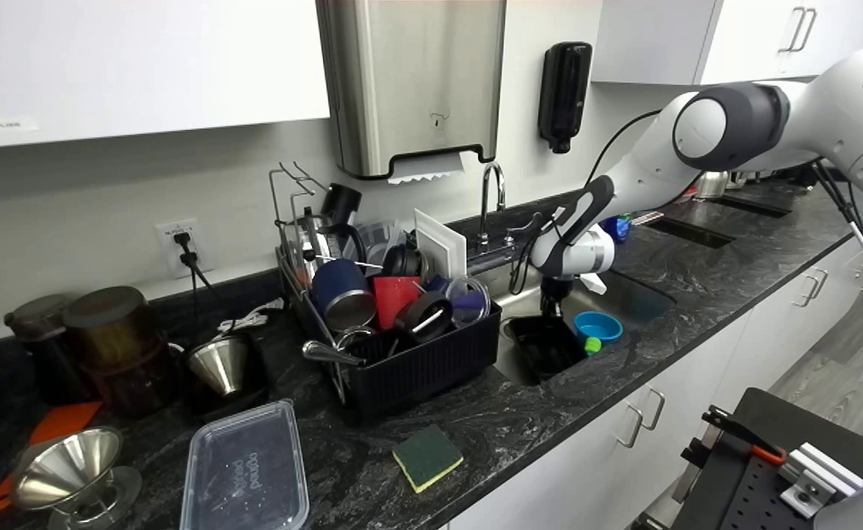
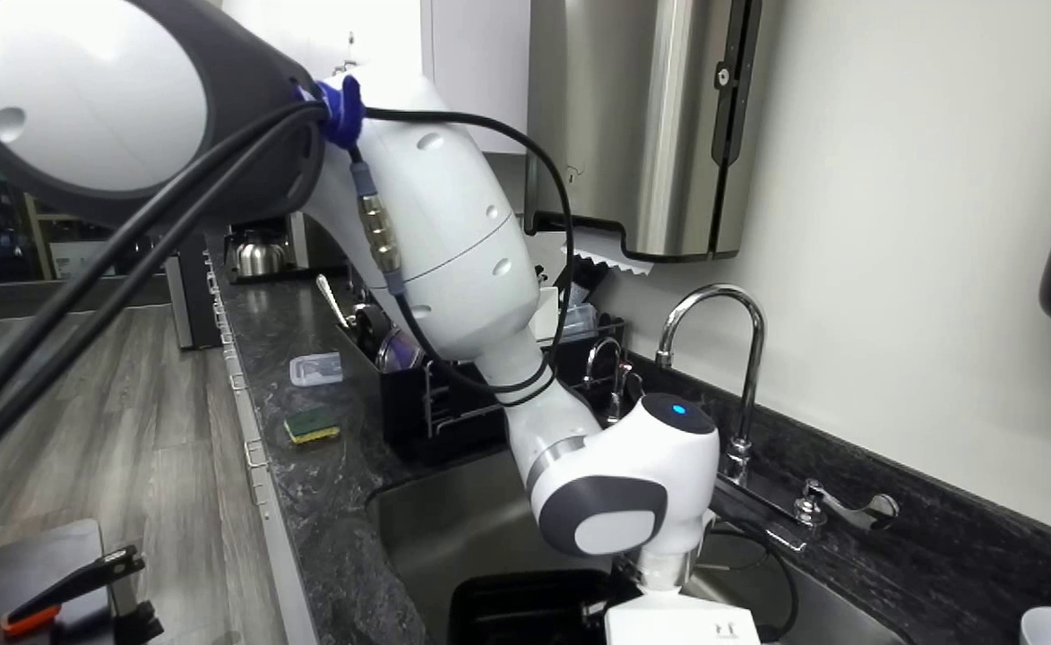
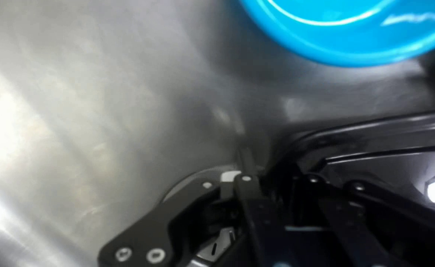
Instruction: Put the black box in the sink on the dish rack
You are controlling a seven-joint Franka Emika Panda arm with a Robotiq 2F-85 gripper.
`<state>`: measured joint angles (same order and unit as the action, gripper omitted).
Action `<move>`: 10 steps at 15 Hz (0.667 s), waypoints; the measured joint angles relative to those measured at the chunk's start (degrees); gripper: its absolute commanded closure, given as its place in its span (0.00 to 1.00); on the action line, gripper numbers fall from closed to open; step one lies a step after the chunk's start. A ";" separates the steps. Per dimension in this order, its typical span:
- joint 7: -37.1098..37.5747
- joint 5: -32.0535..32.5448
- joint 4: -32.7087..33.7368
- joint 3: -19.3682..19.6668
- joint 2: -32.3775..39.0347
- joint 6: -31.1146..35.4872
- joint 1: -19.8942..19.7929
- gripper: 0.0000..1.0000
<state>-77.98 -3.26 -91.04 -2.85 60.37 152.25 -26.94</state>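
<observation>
1. Inside the sink point(image 1: 643, 294) lay the black box point(image 1: 547, 347), hollow side up by the look of it, the gripper point(image 1: 551, 309) reaching down to its edge.
2. In the wrist view the fingers point(image 3: 250, 191) stood near together at a corner of the box; with dark on dark, I could not tell whether they were clamped on its wall.
3. The step in hand, I judged, was securing that hold: one finger inside the rim, one outside, seated deep before lifting.
4. A slow, straight rise out of the sink seemed best, since a corner grip could let the box swing into the blue bowl point(image 1: 598, 327) beside it.
5. The dish rack point(image 1: 424, 372), on the counter point(image 1: 519, 430) next to the sink, was heaped with a navy mug point(image 1: 343, 294) and more, so a resting spot needed choosing first.
6. The wrist view gave finger detail but no dish rack; in an exterior view the arm point(image 2: 462, 260) covered part of it, and the box ran out of view below.
</observation>
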 measured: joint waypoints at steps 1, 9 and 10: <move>0.00 0.00 0.17 -0.02 -0.25 -0.03 0.00 0.96; 0.00 -0.44 -1.08 -1.64 -6.19 0.13 -1.60 0.99; -0.06 -0.60 -1.63 -2.35 -7.05 0.32 -2.38 0.99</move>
<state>-78.04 -3.85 -92.67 -5.20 53.31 152.57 -29.31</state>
